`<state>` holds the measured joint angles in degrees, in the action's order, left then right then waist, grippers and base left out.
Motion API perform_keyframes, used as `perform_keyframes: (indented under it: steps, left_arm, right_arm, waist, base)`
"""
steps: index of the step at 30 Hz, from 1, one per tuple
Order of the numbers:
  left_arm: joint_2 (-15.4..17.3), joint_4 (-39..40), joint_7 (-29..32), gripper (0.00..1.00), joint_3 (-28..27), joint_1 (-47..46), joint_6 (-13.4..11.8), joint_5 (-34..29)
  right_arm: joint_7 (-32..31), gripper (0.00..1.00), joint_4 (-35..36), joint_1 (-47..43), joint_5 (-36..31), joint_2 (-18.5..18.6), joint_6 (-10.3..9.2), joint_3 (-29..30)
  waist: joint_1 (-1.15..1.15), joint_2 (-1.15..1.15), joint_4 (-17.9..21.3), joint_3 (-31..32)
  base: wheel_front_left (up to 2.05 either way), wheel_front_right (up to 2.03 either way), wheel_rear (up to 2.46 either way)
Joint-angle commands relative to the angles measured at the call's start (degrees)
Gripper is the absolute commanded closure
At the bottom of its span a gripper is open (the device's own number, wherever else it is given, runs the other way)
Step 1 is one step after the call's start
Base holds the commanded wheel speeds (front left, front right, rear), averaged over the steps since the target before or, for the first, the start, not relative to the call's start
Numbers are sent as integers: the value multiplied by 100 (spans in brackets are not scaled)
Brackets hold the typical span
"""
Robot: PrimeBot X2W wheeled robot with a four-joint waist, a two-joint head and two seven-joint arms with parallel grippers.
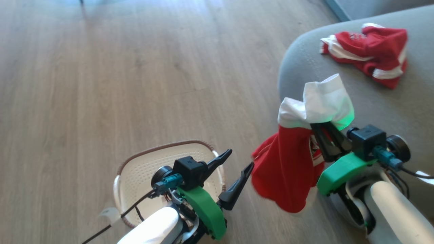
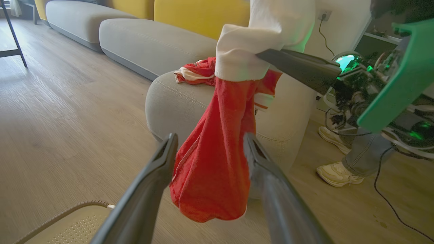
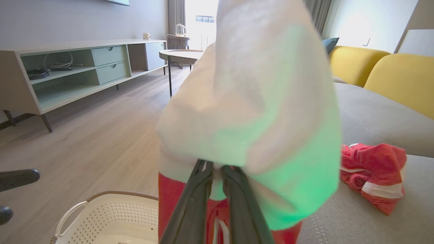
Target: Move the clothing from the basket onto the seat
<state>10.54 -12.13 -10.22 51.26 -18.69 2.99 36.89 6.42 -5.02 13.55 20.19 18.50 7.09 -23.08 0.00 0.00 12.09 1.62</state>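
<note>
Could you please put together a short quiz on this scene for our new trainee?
1. True or false: the left pincer stands open, holding nothing.
2. Where does the loose red garment lie? A) in the basket B) on the grey seat C) on the floor
3. Fill in: the right pincer is ___ on the hanging garment.
Key: 1 true; 2 B; 3 shut.
</note>
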Motion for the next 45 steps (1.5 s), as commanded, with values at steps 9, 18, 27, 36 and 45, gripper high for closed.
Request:
perform_keyframes:
  steps: [9,18,27,36,45]
  left_arm:
    - [-56,194,-99,0,-110,-196,-23,41]
    - [-62,193,-112,0,-67,-210,-22,46]
    - [-22,209,-92,0,-41,-223,-32,69]
    - [75,281,-45,0,-21,-328,-25,32]
    - [314,526,86,0,-60,-614,-4,-78]
  right_arm:
    - [-154,100,556,-110,-105,117,40,243]
    - [-238,100,751,-251,-154,100,40,409]
    - [-288,100,893,-343,-209,37,40,534]
    - [-269,100,970,-335,-252,-123,40,679]
    - [-214,100,1026,152,-340,-311,40,804]
  waist:
    - [0,0,566,-67]
    - [0,0,679,-133]
    - [0,0,687,-211]
    - [0,0,594,-556]
    - [0,0,501,-1374]
  base:
    - [0,0,0]
    - [0,0,0]
    - [0,0,0]
    - [0,0,0]
    - [0,0,0]
